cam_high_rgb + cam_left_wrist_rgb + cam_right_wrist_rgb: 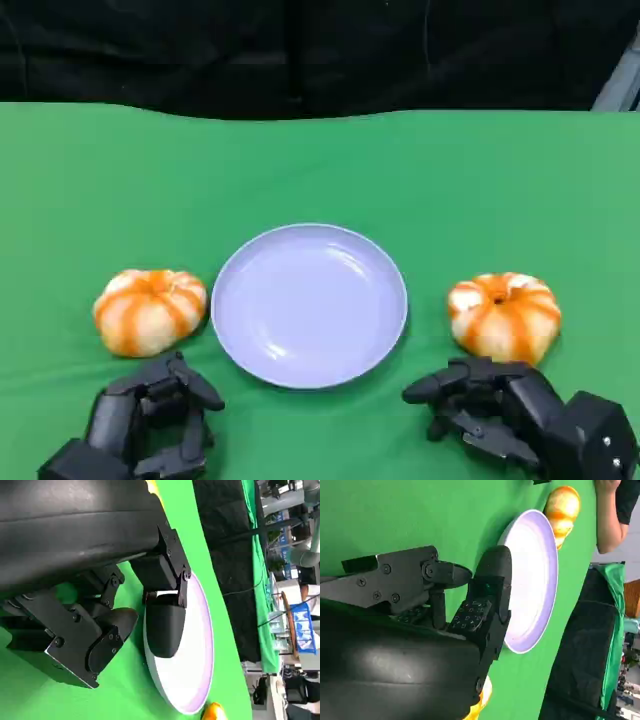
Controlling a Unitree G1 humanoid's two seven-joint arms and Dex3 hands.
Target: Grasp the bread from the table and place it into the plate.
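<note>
**Bread waits on both sides of an empty plate**

Bread is here twice: one round, orange-striped pumpkin-shaped bun [150,311] lies on the green tablecloth [320,170] just left of the plate, and a second bun [504,315] of the same kind lies just right of it, a little further off. Between them sits the pale lavender round plate [309,304], with nothing on it, so no placing is done yet.

My left hand [150,420] rests near me, just on the near side of the left bun, fingers loosely curled and apart, holding nothing. My right hand [500,410] sits just near of the right bun, fingers spread toward the plate, also holding nothing. I judge this layout suits one bun per hand: each hand starts close behind its own bun, with the plate central, so either carry is short.

A person's arm [615,505] shows beyond the table.
</note>
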